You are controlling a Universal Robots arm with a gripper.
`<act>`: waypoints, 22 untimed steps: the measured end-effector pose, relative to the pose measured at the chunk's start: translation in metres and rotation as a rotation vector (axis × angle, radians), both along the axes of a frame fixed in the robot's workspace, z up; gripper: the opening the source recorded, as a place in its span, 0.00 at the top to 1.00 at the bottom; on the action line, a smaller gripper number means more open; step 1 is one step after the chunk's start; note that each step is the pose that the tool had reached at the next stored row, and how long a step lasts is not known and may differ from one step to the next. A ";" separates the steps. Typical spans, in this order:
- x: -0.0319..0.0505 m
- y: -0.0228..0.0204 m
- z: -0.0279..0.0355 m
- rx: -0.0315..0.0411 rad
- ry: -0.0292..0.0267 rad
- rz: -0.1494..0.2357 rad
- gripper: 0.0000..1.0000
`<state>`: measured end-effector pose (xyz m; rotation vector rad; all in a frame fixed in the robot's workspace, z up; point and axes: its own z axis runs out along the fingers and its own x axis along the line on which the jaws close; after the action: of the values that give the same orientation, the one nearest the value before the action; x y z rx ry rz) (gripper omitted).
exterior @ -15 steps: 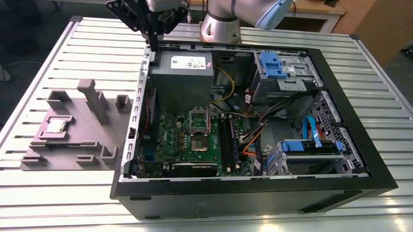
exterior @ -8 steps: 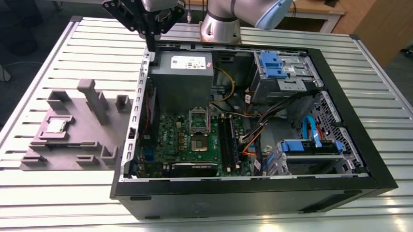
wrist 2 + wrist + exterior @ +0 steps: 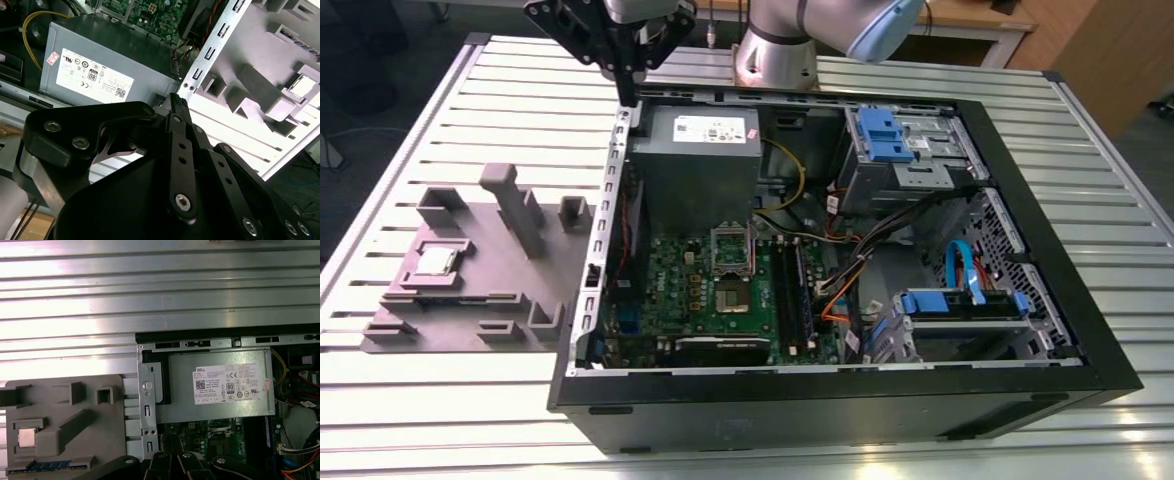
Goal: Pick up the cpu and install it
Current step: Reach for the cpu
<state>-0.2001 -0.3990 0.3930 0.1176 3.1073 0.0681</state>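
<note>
**Gripper shut and empty over the case edge, cpu in its holder**

The gripper (image 3: 630, 95) hangs in the upper left of the exterior view, pointing down. Its black fingers are pressed together at the tips with nothing between them. It is above the upper-left corner of the open computer case (image 3: 1047, 262).

The cpu (image 3: 438, 260) lies flat, silvery top up, in a square pocket of the grey holder block (image 3: 487, 305) at the exterior view's left. It is well apart from the gripper.

The holder sits on the slatted metal table (image 3: 454, 120), just beside the case wall. Inside the case, the grey power supply (image 3: 696, 150) lies near the fingertips. Below it in the frame is the green motherboard (image 3: 670, 285) with its metal socket frame (image 3: 731, 297).

The arm's (image 3: 790, 40) silver and blue joints rise at top centre of the exterior view. The second wrist view shows the fingertips meeting, and the first wrist view looks straight down on cpu and power supply together.
</note>
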 end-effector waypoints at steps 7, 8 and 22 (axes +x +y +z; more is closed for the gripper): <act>-0.0025 0.0000 0.0000 0.0000 0.0000 0.000 0.90; -0.0025 0.0000 0.0000 0.0000 0.0000 0.000 0.90; -0.0036 0.0000 0.0000 0.0000 0.0000 0.000 0.90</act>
<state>-0.2037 -0.3989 0.3931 0.1178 3.1073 0.0681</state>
